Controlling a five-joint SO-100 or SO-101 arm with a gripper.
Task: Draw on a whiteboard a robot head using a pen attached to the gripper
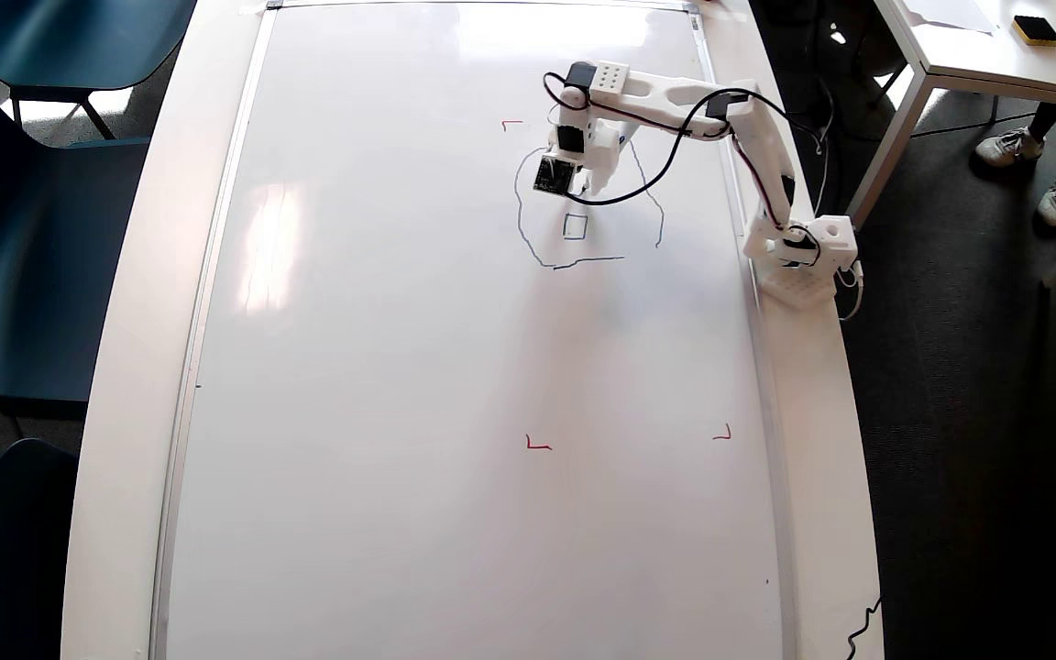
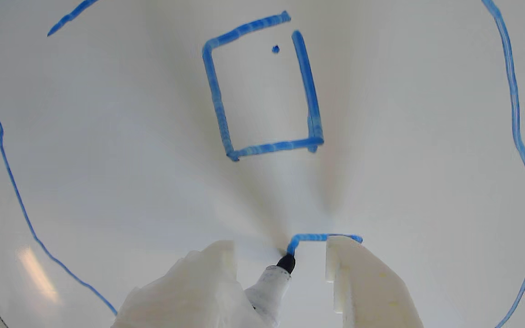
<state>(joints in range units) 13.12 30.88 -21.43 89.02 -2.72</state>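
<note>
The whiteboard (image 1: 400, 412) covers most of the table. On it is the robot head (image 1: 521, 218), a thin blue wobbly outline open in places, with one small square (image 1: 575, 225) inside. My gripper (image 1: 588, 181) hangs over the upper part of that outline. In the wrist view the pen (image 2: 269, 287) runs along the left finger (image 2: 212, 273), its dark tip touching the whiteboard (image 2: 107, 136) at the end of a short fresh blue stroke (image 2: 321, 237). The right finger (image 2: 358, 278) stands apart from the pen, but the gripper (image 2: 280, 247) holds it. The blue square (image 2: 217, 91) lies ahead, and the outline (image 2: 515, 132) curves at both sides.
Small red corner marks (image 1: 538, 445) sit on the board. The arm's base (image 1: 803, 261) is clamped at the board's right edge. Blue chairs (image 1: 24, 229) stand to the left, with a white side table (image 1: 995, 55) and a person's feet at the upper right.
</note>
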